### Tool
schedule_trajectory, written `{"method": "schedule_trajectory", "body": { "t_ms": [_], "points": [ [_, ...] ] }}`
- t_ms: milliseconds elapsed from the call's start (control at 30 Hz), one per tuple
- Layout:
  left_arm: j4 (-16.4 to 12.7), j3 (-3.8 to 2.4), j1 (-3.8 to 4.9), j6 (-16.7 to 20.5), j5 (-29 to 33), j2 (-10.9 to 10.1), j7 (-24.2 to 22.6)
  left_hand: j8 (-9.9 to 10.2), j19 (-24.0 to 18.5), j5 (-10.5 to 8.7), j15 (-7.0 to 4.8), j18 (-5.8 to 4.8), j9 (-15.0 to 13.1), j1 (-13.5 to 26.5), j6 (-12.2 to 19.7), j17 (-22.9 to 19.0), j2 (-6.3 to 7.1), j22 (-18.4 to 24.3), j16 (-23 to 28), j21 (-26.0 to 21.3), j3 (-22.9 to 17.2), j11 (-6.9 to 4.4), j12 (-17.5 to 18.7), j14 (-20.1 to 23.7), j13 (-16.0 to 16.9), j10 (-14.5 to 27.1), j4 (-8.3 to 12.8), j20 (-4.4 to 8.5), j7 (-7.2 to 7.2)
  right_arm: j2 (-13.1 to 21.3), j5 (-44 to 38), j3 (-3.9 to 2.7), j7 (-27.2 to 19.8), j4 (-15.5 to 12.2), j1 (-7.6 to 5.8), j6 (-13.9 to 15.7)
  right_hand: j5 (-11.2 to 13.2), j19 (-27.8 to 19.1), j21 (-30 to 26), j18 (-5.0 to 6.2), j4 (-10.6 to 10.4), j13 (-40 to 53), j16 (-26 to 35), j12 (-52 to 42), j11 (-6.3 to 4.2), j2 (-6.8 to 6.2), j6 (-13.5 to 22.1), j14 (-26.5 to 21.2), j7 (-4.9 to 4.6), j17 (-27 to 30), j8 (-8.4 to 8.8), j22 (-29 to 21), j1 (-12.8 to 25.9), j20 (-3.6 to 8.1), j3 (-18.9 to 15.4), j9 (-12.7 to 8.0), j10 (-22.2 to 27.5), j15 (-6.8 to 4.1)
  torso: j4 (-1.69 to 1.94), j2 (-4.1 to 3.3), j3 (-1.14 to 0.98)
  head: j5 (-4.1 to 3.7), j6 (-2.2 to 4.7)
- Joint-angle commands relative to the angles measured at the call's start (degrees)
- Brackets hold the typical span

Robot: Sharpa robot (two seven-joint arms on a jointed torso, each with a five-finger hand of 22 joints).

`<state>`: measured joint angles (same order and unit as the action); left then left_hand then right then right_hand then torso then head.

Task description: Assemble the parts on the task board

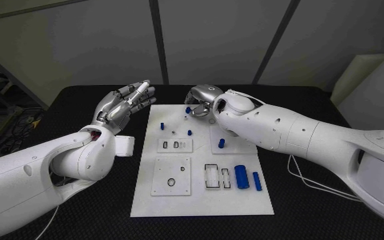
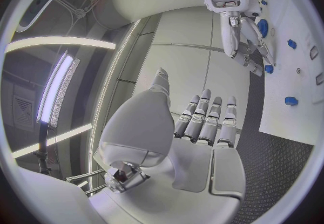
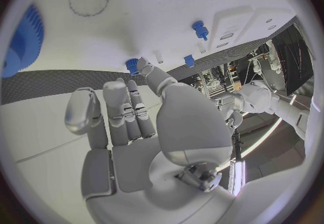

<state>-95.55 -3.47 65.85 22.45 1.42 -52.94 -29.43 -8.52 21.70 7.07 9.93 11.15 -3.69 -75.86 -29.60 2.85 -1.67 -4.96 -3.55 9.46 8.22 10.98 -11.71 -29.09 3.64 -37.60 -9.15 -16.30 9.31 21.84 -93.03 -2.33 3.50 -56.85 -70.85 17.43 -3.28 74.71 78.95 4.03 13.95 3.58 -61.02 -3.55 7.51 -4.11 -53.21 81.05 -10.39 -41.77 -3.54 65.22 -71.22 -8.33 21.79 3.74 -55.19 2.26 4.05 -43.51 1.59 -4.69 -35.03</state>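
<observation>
The white task board [image 1: 200, 201] lies in the middle of the black table. My right hand [image 1: 204, 101] reaches over the board's far end. There its thumb and a fingertip [image 3: 128, 81] are opening beside a small blue part [image 3: 132, 63] standing on the board, also seen as the blue part [image 1: 188, 109] and the blue part [image 2: 269, 68]. A blue gear [image 3: 24, 40] lies close by. My left hand [image 1: 124, 106] is raised beside the board's left edge, fingers apart, holding nothing. More blue pegs [image 1: 162, 125] stand on the board, and a blue cylinder [image 1: 240, 176] and a blue bar [image 1: 257, 180] lie near its right edge.
Raised white plates [image 1: 172, 176] with holes and slots sit on the board's middle, beside a slotted frame [image 1: 212, 176]. A cable [image 1: 316, 181] runs over the black table to the right of the board. Grey wall panels stand behind the table.
</observation>
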Motion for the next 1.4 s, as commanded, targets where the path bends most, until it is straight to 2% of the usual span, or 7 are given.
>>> {"method": "schedule_trajectory", "body": {
  "t_ms": [33,333,467,600,800,900,1400],
  "points": [
    [-0.08,-0.08,0.13,-0.35,-0.48,-0.19,-0.15,0.04,-0.17,0.28,0.2,-0.87,0.05,-0.01,0.41,0.02,-0.57,0.02,0.0,0.19,-0.1,0.14,0.08,-0.24,0.0,-0.16,0.29,0.0,3.92,1.2,1.28,-0.03,-0.8,-1.66,-0.17,3.41,0.25,-0.52,-0.78,1.25,-1.48,0.15,0.75,0.05,0.2,-1.09,0.89,-0.08,-0.1,1.03,-0.05,-1.19,-0.83,-0.32,-1.52,0.03,1.49,0.15,-0.06,-0.04,-0.07,0.04,0.18],
    [0.26,-0.07,0.14,-0.49,-0.48,-0.64,-0.07,0.09,-0.09,0.26,0.21,-0.87,0.09,-0.04,0.53,0.02,-0.55,0.01,0.04,0.25,-0.02,0.14,0.13,-0.25,-0.01,-0.12,0.42,0.0,3.91,10.63,6.12,-0.11,0.37,-11.21,-0.14,6.1,0.09,0.94,-0.49,0.96,-5.65,0.93,0.15,-1.16,-0.29,-1.7,-1.15,0.89,-0.29,0.33,-0.69,0.06,-2.86,-0.07,-3.32,0.41,-2.9,-0.18,-0.4,0.03,-0.18,0.06,0.66],
    [0.51,-0.06,0.14,-0.62,-0.48,-0.72,0.01,0.07,-0.05,0.25,0.21,-0.86,0.08,-0.04,0.47,0.02,-0.55,0.0,0.04,0.27,-0.01,0.13,0.13,-0.28,-0.01,-0.12,0.43,0.0,3.9,15.05,10.21,-1.21,1.4,-14.63,-0.13,5.54,0.02,5.26,2.96,-0.42,-7.75,2.53,-4.08,-3.96,-2.01,-1.37,-2.54,2.61,0.97,-5.52,-0.78,7.14,-1.31,0.79,-3.41,0.51,-10.92,-1.35,-0.87,0.11,-0.39,-0.04,0.93],
    [0.72,-0.06,0.14,-0.75,-0.47,-0.72,0.09,0.06,0.0,0.25,0.19,-0.86,0.08,-0.04,0.41,0.03,-0.55,0.0,0.04,0.3,0.01,0.12,0.14,-0.37,-0.01,-0.11,0.46,0.01,3.88,18.77,15.04,-1.78,3.33,-16.8,-0.12,2.83,-0.05,8.99,6.09,-1.69,-11.25,5.38,-7.95,-7.48,-4.57,-3.48,-3.36,3.69,2.89,-10.68,-0.65,13.54,1.55,2.89,-4.69,0.67,-20.29,-3.6,-1.19,0.13,-0.58,-0.04,1.16],
    [1.0,-0.06,0.14,-0.95,-0.47,-0.63,0.17,0.05,0.03,0.24,0.18,-0.85,0.08,-0.05,0.38,0.03,-0.55,-0.01,0.04,0.32,0.03,0.1,0.15,-0.41,-0.01,-0.11,0.49,0.01,3.86,21.15,17.49,-2.04,6.9,-17.47,-0.12,-1.97,-0.34,11.52,8.28,-2.66,-16.92,16.11,-12.85,-18.44,-6.3,-5.82,-3.06,4.54,4.4,-17.48,-0.27,18.17,1.05,4.86,-9.7,1.38,-25.24,-5.48,-1.37,0.09,-0.72,-0.01,1.24],
    [1.14,-0.05,0.13,-1.07,-0.47,-0.54,0.24,0.04,0.05,0.24,0.17,-0.85,0.08,-0.05,0.36,0.04,-0.54,-0.01,0.04,0.33,0.04,0.09,0.16,-0.44,-0.01,-0.11,0.51,0.01,3.85,21.09,17.18,-2.08,8.42,-16.94,-0.12,-3.53,0.0,12.74,9.24,-3.09,-23.18,38.36,-16.38,-38.31,-5.89,-6.13,-2.27,4.73,4.37,-22.31,-0.34,20.41,-2.63,4.73,-12.36,2.3,-20.33,-5.2,-1.29,-0.01,-0.74,-0.03,1.16],
    [1.53,-0.05,0.13,-1.44,-0.47,-0.29,0.49,0.04,0.05,0.24,0.17,-0.85,0.08,-0.05,0.36,0.04,-0.54,-0.01,0.04,0.33,0.04,0.09,0.16,-0.44,-0.01,-0.11,0.51,0.01,3.85,18.23,13.58,-2.1,11.15,-14.01,-0.09,-8.08,-0.38,15.24,11.02,-4.01,-28.61,62.62,-22.31,-61.6,-5.48,-6.98,-0.4,6.19,3.55,-33.26,-0.23,24.69,-6.59,4.12,-13.5,3.33,-23.53,-4.46,-1.29,-0.02,-0.63,-0.14,0.7]
  ]
}}
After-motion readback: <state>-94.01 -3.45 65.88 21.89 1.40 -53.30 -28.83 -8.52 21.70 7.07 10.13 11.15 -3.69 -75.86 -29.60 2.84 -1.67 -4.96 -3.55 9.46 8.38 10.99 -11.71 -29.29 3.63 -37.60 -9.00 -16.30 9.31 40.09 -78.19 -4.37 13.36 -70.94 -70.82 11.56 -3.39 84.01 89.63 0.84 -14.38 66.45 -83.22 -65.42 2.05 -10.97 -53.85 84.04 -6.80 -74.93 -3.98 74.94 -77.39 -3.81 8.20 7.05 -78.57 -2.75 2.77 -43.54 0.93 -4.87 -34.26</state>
